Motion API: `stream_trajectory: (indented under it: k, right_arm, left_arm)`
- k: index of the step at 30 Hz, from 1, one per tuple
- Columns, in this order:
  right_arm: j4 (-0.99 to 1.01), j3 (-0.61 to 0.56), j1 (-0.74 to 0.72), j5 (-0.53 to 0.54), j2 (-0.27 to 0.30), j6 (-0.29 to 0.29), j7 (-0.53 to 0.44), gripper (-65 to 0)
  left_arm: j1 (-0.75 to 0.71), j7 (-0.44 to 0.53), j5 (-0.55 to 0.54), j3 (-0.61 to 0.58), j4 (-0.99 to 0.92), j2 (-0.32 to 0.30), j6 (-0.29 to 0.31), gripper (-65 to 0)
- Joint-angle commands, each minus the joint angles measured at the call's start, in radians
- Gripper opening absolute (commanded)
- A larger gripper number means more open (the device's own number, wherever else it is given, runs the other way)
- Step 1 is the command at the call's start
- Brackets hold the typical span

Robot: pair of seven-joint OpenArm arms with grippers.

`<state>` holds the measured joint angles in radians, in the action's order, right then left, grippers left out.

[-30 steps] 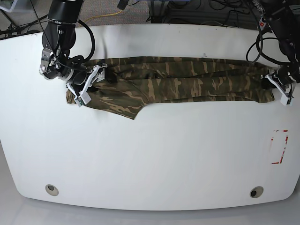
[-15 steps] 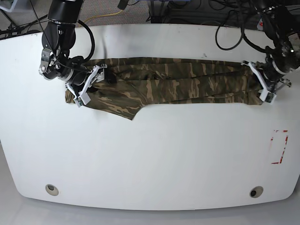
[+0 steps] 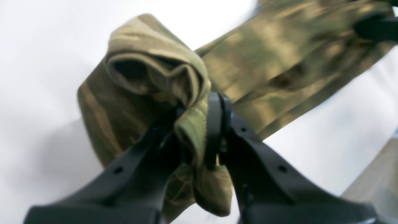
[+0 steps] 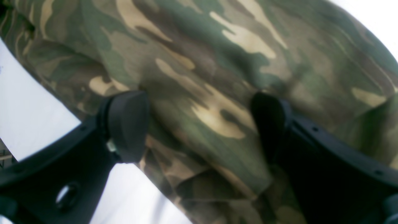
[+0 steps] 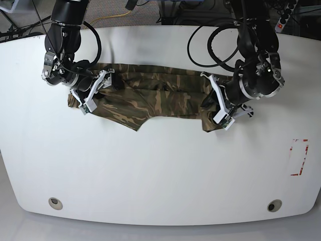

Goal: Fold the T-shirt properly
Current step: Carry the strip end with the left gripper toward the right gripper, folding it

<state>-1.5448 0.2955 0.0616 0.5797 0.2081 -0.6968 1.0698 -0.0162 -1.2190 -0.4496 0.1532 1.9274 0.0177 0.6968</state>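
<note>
One end of the T-shirt (image 5: 150, 95) is pinched in the closed left claw (image 3: 199, 130) for folding across the table (image 5: 160, 170), while the other end lies under the wide-open, empty right claw (image 4: 199, 124).

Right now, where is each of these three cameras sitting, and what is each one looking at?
Base view: looks down from above onto the white table, both arms and the T-shirt.
Left wrist view: rides on the left arm and looks along its hand, shut on a bunched end of the shirt, with the two dark fingers in the frame.
Right wrist view: rides on the right arm, close over the cloth, between its open hand's fingers.
Shared: all three show the camouflage shirt and the white table.
</note>
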Motion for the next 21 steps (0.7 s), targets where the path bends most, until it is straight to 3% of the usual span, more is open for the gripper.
stream_trajectory:
  k: [1, 10, 12, 15, 18, 21]
  right_arm:
    - [-0.016, 0.005, -0.012, 0.012, 0.012, -0.001, -0.007, -16.8]
    - [-0.016, 0.005, -0.012, 0.012, 0.02, -0.001, -0.007, -16.8]
    - [-0.016, 0.005, -0.012, 0.012, 0.02, -0.001, -0.007, -16.8]
    - [-0.016, 0.005, -0.012, 0.012, 0.02, -0.001, -0.007, -16.8]
    - [-0.016, 0.005, -0.012, 0.012, 0.02, -0.001, -0.007, -16.8]
    - [-0.016, 0.005, -0.012, 0.012, 0.02, -0.001, -0.007, -16.8]
  left_arm:
    - [0.019, 0.017, -0.013, -0.02, -0.016, 0.009, 0.001, -64.7]
    - [0.031, 0.017, -0.013, -0.054, -0.093, 0.014, 0.001, -62.8]
    - [0.031, 0.017, -0.013, -0.056, -0.104, 0.014, 0.001, -56.5]
    - [0.031, 0.018, -0.019, -0.079, -0.108, 0.017, -0.018, -40.1]
    - [0.042, 0.02, -0.021, -0.149, -0.101, 0.047, -0.125, -26.9]
    - [0.049, 0.02, -0.021, -0.225, -0.052, 0.1, -0.22, -22.1]
